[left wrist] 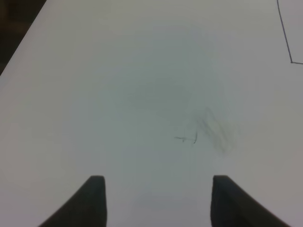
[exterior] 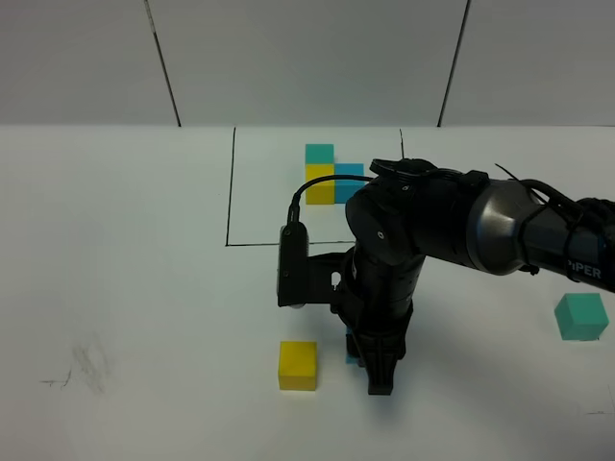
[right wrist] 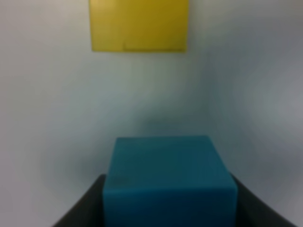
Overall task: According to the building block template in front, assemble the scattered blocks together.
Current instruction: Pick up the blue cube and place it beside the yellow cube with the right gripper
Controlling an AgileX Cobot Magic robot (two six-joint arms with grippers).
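White tabletop (exterior: 144, 288): blue block (right wrist: 168, 175) is clamped by right gripper (exterior: 378, 370) near yellow block (exterior: 298, 365), presumably for joining; left gripper (left wrist: 156, 198) is seen parted, empty.

Three loose cubes on the desk (exterior: 144, 288): one yellow cube (exterior: 298, 365), one blue cube (right wrist: 168, 179), one teal-green cube (exterior: 581, 317). One template cluster (exterior: 327, 173) of three joined cubes. One black drawn rectangle (exterior: 230, 192). One robot arm (exterior: 452, 226) in the high view. One grey scuff (exterior: 82, 370) near the desk's left edge.
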